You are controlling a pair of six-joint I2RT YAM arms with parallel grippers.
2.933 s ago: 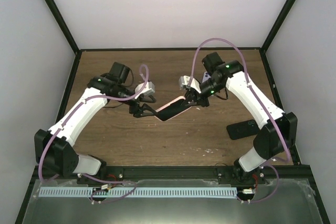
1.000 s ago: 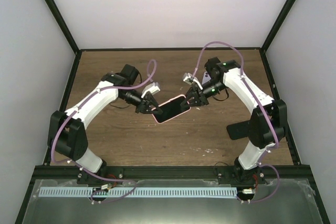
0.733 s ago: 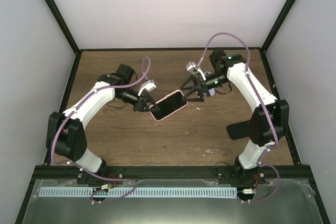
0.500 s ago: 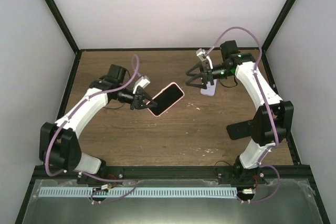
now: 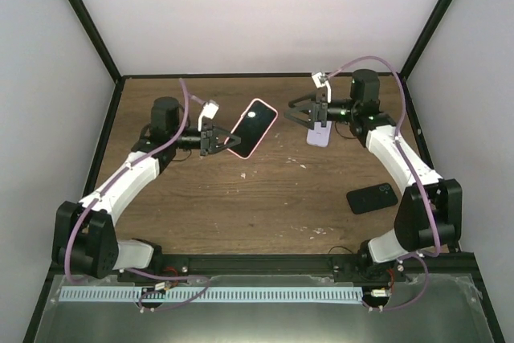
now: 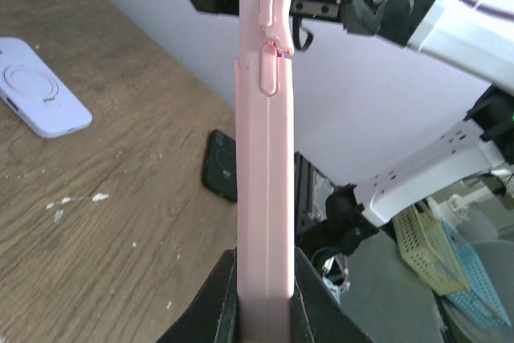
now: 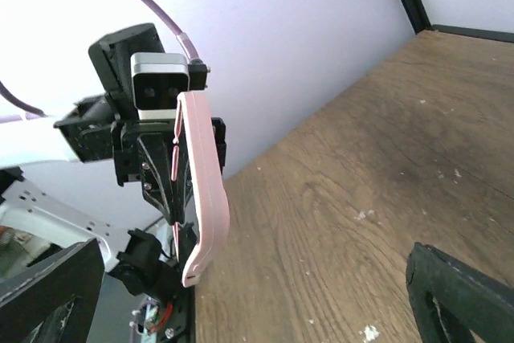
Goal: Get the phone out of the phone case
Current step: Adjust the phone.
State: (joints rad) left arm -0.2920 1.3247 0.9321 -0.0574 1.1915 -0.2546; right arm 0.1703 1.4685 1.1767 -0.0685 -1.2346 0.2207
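The left pincer [image 5: 215,140] is clamped on one end of the pink case [image 6: 262,198], holding it clear of the table [image 5: 265,198] with the phone [image 5: 250,124] seated inside. This probably offers the free end to the other arm. The right pincer [image 5: 299,110] hangs at three o'clock of the case, jaws spread wide, gripping nothing and touching nothing.

From the left wrist I see the pink case [image 6: 263,158] only edge-on, its top cut off, its foot buried between my left fingers [image 6: 218,303]; my right fingers [image 7: 454,291] are cropped at the frame's top edge.
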